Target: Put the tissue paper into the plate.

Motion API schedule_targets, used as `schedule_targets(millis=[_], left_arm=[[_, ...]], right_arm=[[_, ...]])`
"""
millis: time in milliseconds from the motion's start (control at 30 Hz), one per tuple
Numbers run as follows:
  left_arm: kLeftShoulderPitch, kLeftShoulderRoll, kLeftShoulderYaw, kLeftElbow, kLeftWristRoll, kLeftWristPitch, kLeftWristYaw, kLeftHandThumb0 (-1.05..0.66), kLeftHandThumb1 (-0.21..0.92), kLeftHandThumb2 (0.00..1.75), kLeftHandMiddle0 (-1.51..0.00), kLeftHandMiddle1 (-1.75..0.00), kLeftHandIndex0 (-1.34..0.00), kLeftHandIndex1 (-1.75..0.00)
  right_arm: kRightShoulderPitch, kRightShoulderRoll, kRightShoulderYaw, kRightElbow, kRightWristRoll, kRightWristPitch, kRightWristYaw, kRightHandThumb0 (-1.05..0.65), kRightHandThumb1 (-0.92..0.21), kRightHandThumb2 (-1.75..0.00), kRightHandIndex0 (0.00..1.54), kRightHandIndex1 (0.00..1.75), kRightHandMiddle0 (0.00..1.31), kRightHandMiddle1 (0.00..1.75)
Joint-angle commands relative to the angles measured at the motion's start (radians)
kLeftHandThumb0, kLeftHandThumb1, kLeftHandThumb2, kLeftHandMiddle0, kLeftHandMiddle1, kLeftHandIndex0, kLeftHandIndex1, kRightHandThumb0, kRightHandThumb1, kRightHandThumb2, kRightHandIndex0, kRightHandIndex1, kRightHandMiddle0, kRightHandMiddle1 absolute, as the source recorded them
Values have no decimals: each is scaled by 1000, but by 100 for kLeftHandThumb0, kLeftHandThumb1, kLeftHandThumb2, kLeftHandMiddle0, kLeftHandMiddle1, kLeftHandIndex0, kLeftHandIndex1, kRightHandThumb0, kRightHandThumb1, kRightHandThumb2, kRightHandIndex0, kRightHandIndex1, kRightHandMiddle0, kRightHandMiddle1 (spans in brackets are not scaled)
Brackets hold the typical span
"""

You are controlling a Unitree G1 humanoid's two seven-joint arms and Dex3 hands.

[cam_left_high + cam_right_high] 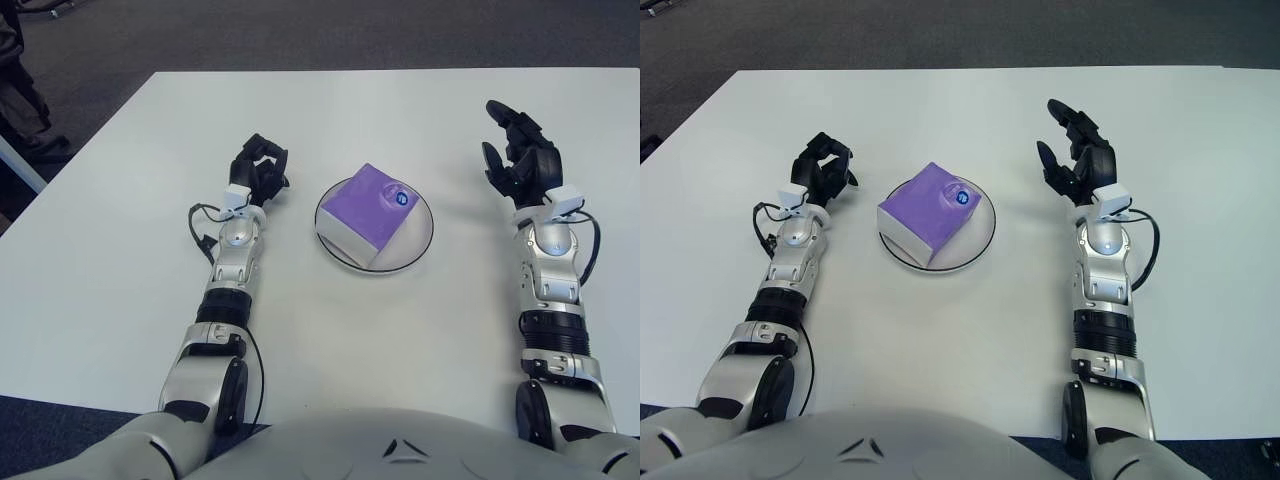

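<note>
The purple tissue box (367, 213) is sitting in the white plate (421, 243) mid-table, turned diagonally with one corner toward the robot, opening facing up. The right hand (520, 160) is off to the plate's right, fingers spread, holding nothing. The left hand (259, 170) is just left of the plate, fingers curled in, empty.

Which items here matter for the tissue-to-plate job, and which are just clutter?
Job:
purple tissue box, sitting in the plate
white plate
right hand, open, right of the plate
left hand, curled, left of the plate

Not the job:
white table
</note>
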Motion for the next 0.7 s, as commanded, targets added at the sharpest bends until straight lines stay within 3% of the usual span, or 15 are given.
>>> schedule_targets(millis=[0, 67, 133, 367, 400, 433, 500, 667], left_arm=[[130, -18, -5, 51, 2, -18, -1, -35, 92, 36, -88, -175, -63, -175], [132, -17, -8, 50, 3, -30, -3, -35, 92, 36, -88, -175, -63, -175], [133, -16, -10, 50, 5, -43, -4, -35, 92, 36, -88, -175, -63, -175], [142, -16, -16, 37, 6, -70, -6, -34, 92, 36, -89, -175, -63, -175], [144, -16, -17, 33, 6, -72, -6, -34, 92, 36, -89, -175, -63, -175], [146, -17, -18, 27, 4, -73, -6, -34, 92, 36, -89, -175, -63, -175], [150, -19, -19, 16, 2, -74, -8, -34, 92, 36, -89, -175, -63, -175], [159, -23, -22, -6, -4, -76, -13, -33, 92, 35, -89, -175, -63, -175]], right_arm=[[48, 37, -10, -24, 32, 8, -11, -36, -92, -45, 92, 7, 36, 126], [61, 44, -7, -25, 34, 6, -13, -35, -92, -43, 94, 8, 32, 147], [75, 52, -3, -24, 33, 1, -15, -35, -92, -42, 95, 8, 32, 154], [137, 83, 24, -44, 14, 23, -38, -35, -92, -39, 98, 12, 33, 159], [144, 87, 29, -48, 10, 29, -42, -28, -92, -37, 89, 34, 33, 159], [151, 90, 35, -48, 6, 37, -46, -18, -92, -35, 75, 67, 32, 159], [159, 93, 43, -43, 4, 47, -51, -8, -92, -33, 60, 102, 30, 160], [169, 94, 52, -12, 9, 38, -52, -2, -92, -32, 51, 121, 29, 163]])
